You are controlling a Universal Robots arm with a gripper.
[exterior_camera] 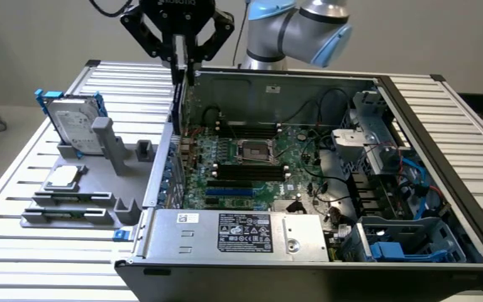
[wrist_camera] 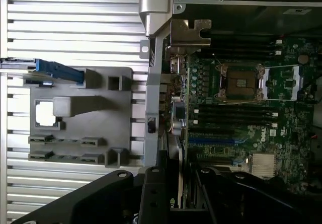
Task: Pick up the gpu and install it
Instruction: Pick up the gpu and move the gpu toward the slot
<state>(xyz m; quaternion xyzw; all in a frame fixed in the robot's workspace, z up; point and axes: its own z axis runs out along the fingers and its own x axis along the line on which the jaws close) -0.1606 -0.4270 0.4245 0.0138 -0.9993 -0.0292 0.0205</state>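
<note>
Gripper [wrist_camera: 176, 183], black, heads our list as the item closest to the wrist lens. We record its jaws narrowed onto 1 card, the gpu [exterior_camera: 178, 88], clamped by its upper edge.

Gpu: upright and edge-on to the exterior view. It hangs at the wall of the computer case [exterior_camera: 443, 157] on the exterior view's left. We cannot tell whether its lower end touches that wall. We note it apart from the blue slots [exterior_camera: 229, 189], not seated.

Motherboard [exterior_camera: 263, 167]: green, lying flat in the open case, just beside the card. We count 1 metal-framed processor socket [exterior_camera: 253, 151] near its middle.

Power supply [exterior_camera: 233, 236]: silver box with a black label, at the case's near end in the exterior view.

Grey fixture [exterior_camera: 86, 201]: outside the case, at the exterior view's left. On it we enter 1 silver hard drive [exterior_camera: 73, 129] standing upright in blue rails, 1 square processor [exterior_camera: 63, 178], and 2 narrow memory sticks [exterior_camera: 67, 196].

Slatted table [exterior_camera: 23, 264]: aluminium, bearing case and fixture.
</note>
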